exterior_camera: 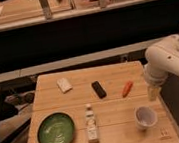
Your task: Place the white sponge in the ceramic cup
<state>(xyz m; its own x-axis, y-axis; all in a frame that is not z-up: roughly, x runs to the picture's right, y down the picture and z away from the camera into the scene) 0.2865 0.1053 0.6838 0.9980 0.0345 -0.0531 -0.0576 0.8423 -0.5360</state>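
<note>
A: Where is the sponge seen?

B: The sponge (64, 85) is laid on the far left part of the table (118, 110), touched by nothing. The cup (145, 116) is stood upright by the near right corner, well apart from it.

A: And the gripper?

B: The gripper (153, 93) is held at the right edge, just on the far side of the cup, right of the carrot (127, 88). Whether it is apart or together cannot be told. A black bar (99, 89), possibly a remote, is seen between sponge and carrot. A bottle (91, 124) is placed beside a green plate (56, 132), near left.
</note>
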